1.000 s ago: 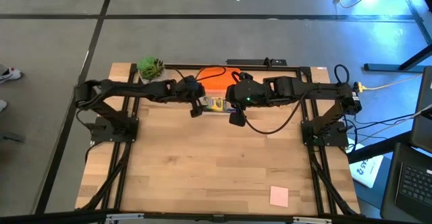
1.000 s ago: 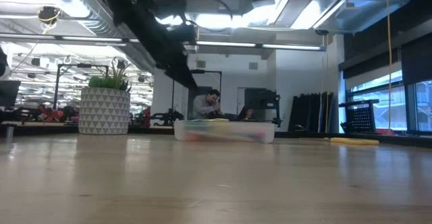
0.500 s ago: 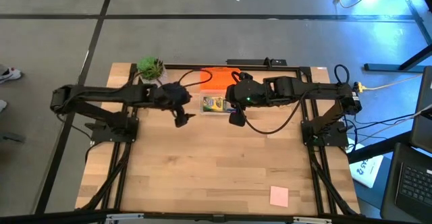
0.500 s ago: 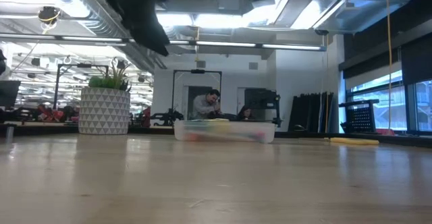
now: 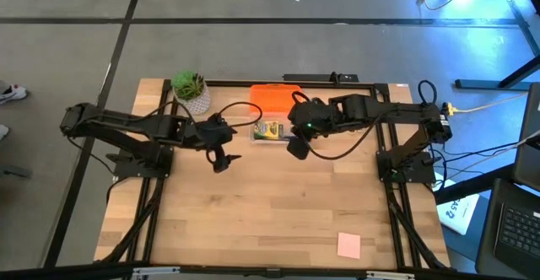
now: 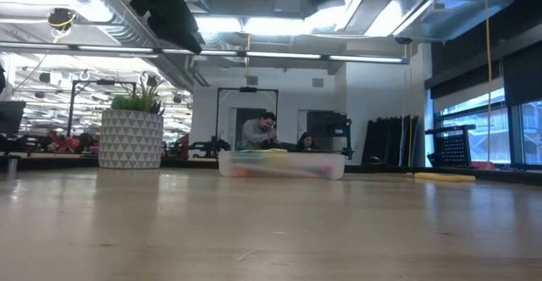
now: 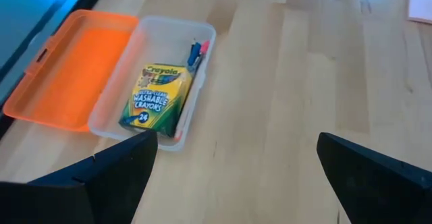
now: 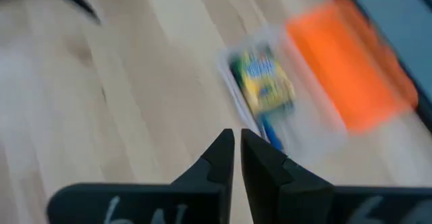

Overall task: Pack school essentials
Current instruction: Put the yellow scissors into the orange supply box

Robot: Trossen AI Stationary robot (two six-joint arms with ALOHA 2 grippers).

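The crayon box (image 7: pixel 156 96) lies in the clear case (image 7: pixel 202 34), whose orange lid (image 7: pixel 69 67) is folded open, at the table's (image 5: pixel 278 204) twelve o'clock. The left gripper (image 5: pixel 221 159), jaws spread and empty, hovers at the case's eight o'clock. The right gripper (image 5: pixel 297 149), jaws pressed together, is at its four o'clock. A pink note pad (image 5: pixel 348 245) lies at five o'clock

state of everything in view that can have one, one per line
case: open, on the table's far side
lid: swung flat beside the case
crayon box: lying flat in the case
small stationery: in the case beside the crayon box
note pad: unpacked, alone near the table's front edge
left hand: open, empty, above the table
right hand: shut, empty, near the case
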